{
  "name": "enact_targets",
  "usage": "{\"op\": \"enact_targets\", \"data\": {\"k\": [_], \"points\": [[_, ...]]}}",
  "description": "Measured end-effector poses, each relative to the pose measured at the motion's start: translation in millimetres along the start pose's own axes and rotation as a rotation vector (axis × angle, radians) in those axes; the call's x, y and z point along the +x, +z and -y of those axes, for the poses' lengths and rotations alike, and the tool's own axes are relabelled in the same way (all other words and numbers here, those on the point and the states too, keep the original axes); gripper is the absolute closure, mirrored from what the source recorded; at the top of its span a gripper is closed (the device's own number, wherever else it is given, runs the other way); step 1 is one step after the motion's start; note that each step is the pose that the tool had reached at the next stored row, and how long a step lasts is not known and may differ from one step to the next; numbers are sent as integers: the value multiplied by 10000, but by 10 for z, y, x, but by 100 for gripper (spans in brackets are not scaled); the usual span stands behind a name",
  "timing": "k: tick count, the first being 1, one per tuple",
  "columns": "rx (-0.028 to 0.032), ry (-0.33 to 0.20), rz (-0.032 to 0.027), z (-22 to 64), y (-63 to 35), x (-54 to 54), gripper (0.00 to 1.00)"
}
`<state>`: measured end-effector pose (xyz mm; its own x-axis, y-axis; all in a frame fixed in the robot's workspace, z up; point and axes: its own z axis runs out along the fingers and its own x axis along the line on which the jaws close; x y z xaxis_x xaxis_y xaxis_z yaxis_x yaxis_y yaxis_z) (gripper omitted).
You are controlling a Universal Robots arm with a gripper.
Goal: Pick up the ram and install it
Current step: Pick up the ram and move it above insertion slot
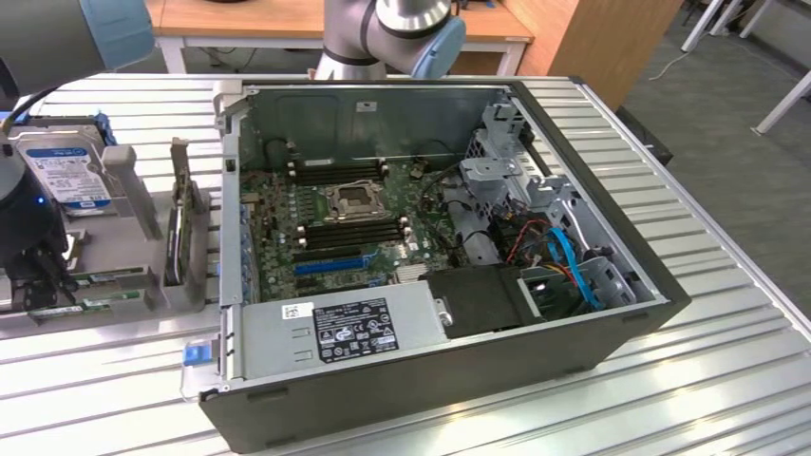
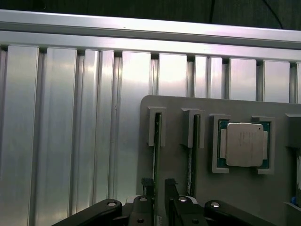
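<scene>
Straddling the ram (image 2: 157,155) in its holder (image 2: 207,106), the pincer (image 2: 158,187) stands open, gripping nothing; pickup and installation are both undone.

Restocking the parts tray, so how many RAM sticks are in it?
2. Both stand on edge in neighbouring slots of the grey tray: one ram stick ahead of the open gripper, the other ram stick nearer the processor chip. More may be hidden off-frame.

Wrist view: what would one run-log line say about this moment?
black gripper: open | straddling: thin green ram stick, edge-on | stick: seated in grey holder slot, not lifted | square silver processor chip: in holder pocket
</scene>
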<state>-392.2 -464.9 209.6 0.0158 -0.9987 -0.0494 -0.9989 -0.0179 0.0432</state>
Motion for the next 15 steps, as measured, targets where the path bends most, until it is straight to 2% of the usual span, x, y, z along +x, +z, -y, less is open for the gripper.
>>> {"op": "enact_targets", "data": {"k": [15], "points": [[1, -2, 21, 127, 0, 3, 76]]}}
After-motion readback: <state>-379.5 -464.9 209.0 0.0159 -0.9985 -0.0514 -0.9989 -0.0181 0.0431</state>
